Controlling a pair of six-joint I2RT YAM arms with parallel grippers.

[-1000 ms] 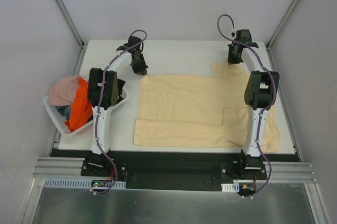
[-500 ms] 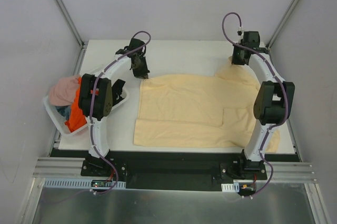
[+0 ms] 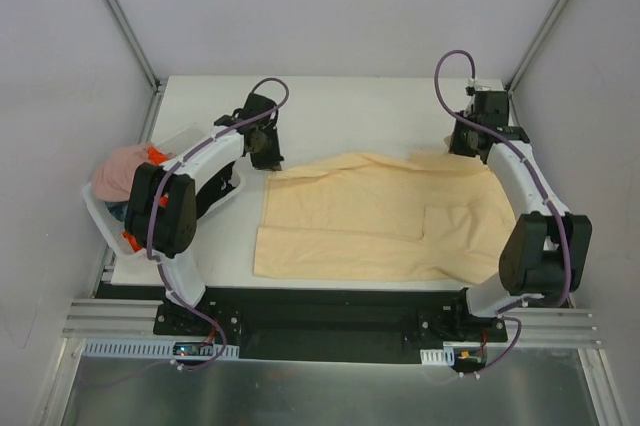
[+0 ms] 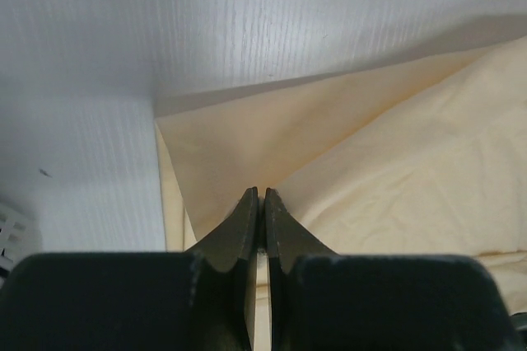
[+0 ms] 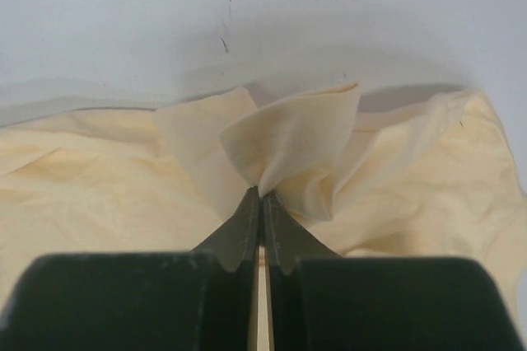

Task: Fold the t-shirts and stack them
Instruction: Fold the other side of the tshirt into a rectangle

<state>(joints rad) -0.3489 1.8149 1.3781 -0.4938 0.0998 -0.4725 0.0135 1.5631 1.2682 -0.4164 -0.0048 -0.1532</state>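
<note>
A pale yellow-beige t-shirt lies spread across the middle of the white table. My left gripper is shut on its far left corner, with the cloth pinched between the fingertips and lifted. My right gripper is shut on its far right corner, a bunched fold standing up from the jaws. The far edge of the shirt is raised and drawn toward the near side. A dusty pink shirt and a bright orange one lie in the basket at left. The black shirt there is partly hidden behind my left arm.
A white plastic basket stands at the table's left edge, partly behind my left arm. The white table shows bare beyond the shirt's far edge. Grey walls enclose the table on three sides.
Both grippers have moved toward the near side, pulling the shirt's far edge up and over. The right arm swung outward to the right; the left arm swung left over the basket.
</note>
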